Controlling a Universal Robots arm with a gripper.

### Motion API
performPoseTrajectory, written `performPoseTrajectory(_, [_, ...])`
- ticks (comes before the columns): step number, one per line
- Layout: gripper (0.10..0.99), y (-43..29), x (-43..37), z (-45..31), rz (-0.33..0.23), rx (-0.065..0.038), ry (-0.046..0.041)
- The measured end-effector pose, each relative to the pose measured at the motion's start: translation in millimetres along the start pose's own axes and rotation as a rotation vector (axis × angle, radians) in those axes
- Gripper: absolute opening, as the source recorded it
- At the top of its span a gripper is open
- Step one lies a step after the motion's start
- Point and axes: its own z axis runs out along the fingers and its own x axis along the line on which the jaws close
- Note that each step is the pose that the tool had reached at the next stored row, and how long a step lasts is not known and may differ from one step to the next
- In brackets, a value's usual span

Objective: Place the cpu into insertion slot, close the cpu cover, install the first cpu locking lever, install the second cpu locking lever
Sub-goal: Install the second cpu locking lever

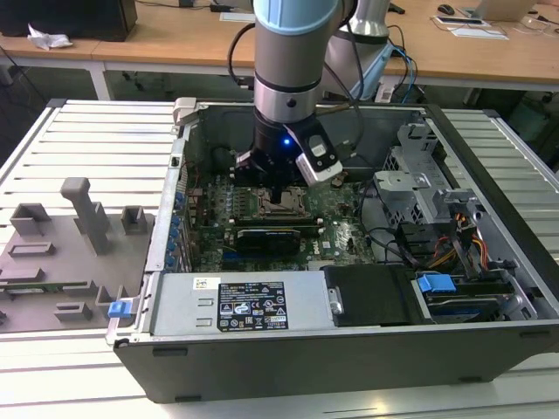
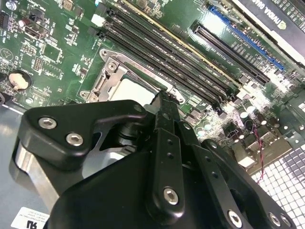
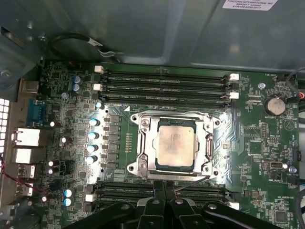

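The cpu (image 3: 176, 146) lies flat in the insertion slot (image 3: 143, 168) in the middle of the green board (image 3: 124, 200), and its dull grey top shows through the window of the cpu cover (image 3: 148, 144). The cover seems to lie down over it, so I judge that the first two steps are done and the work is now at the locking levers. A thin wire lever (image 3: 190, 183) runs along the socket edge nearest the gripper.

The gripper (image 3: 164, 183) stands just at that edge, and in the first wrist view its two fingers are together with no gap and nothing between them. In the second wrist view the tip (image 2: 164, 98) is at the socket rim, touching it or very near; I cannot tell which.

The next move would call for a small, exact push, because the lever is thin and close to the frame. Long black memory slots (image 3: 164, 88) lie on both sides of the socket, so free room is narrow there. The case walls (image 1: 179, 175) stand well apart from it.
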Motion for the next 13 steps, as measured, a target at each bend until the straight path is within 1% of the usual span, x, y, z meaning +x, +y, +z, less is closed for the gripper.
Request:
performPoseTrajectory(3, [0.106, -1.5, 1.5, 5.1, 0.000, 0.000, 0.0004])
performPoseTrajectory(6, [0.106, -2.3, 10.4, 8.1, 0.000, 0.000, 0.0003])
performPoseTrajectory(7, [0.106, -2.6, 12.8, 10.6, 0.000, 0.000, 0.0004])
performPoseTrajectory(8, [0.106, -3.0, 14.0, 14.6, 0.000, 0.000, 0.0004])
performPoseTrajectory(11, [0.106, -4.0, 15.2, 22.5, 0.000, -0.001, 0.0003])
performPoseTrajectory(13, [0.106, -5.0, 16.0, 24.2, 0.001, -0.008, 0.0000])
